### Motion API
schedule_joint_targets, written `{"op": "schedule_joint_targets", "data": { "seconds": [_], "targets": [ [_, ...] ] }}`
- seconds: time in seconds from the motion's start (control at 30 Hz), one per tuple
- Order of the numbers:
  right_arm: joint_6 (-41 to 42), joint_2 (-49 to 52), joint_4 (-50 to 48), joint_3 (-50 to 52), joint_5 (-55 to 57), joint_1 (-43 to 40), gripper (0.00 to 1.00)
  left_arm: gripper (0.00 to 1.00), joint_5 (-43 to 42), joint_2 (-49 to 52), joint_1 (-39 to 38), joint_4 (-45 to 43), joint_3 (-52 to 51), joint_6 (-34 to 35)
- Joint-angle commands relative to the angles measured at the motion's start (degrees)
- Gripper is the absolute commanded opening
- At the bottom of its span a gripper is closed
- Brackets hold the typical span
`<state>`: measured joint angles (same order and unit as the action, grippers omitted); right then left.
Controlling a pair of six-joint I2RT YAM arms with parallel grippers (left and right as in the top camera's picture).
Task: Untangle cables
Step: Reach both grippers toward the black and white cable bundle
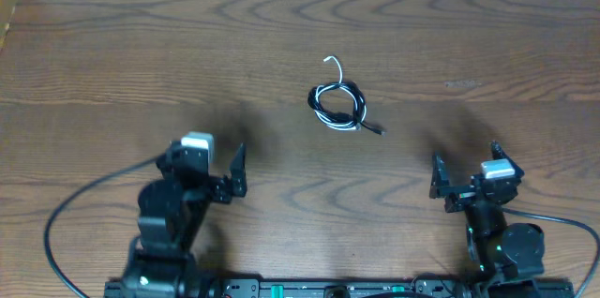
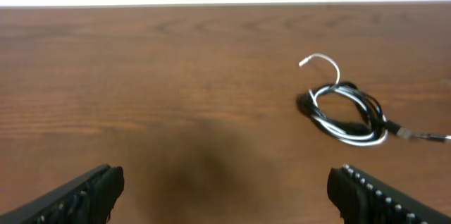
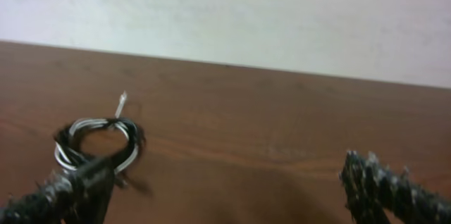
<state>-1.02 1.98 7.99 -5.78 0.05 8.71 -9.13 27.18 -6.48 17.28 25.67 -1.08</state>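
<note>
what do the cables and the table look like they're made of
Cables: likely plastic- or rubber-jacketed cords, one black, one white, finish unclear; they bend into a tight coil. Table: wood or wood-look laminate; brown grain, smooth matte surface.

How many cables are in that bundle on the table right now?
2. The black cable and the white cable lie coiled together in one small loop at the centre of the table; the white end pokes out on the far side. Overlaps may hide more.

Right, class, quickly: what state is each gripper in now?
Left gripper: open, holding nothing.
Right gripper: open, holding nothing.
</note>
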Motion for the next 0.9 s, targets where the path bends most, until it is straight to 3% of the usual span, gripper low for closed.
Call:
{"op": "schedule_joint_targets", "data": {
  "seconds": [0.0,0.43,0.7,0.87],
  "targets": [
    [1.40,2.29,2.80,-5.64,-0.92,0.15,0.99,0.98,-0.96,8.20,-0.15,4.50,10.03,0.68],
    [1.40,26.01,11.06,-27.87,-5.40,0.15,0.99,0.98,-8.66,39.82,-2.10,26.75,41.68,0.68],
    [1.38,46.05,29.40,-50.31,-11.72,-1.49,0.99,0.98,-8.66,60.13,-8.17,44.70,65.26,-1.68],
    [1.33,57.13,40.52,-62.86,-17.73,-3.13,0.99,0.98,-8.63,66.99,-12.00,44.09,68.96,-1.70]
  ]
}}
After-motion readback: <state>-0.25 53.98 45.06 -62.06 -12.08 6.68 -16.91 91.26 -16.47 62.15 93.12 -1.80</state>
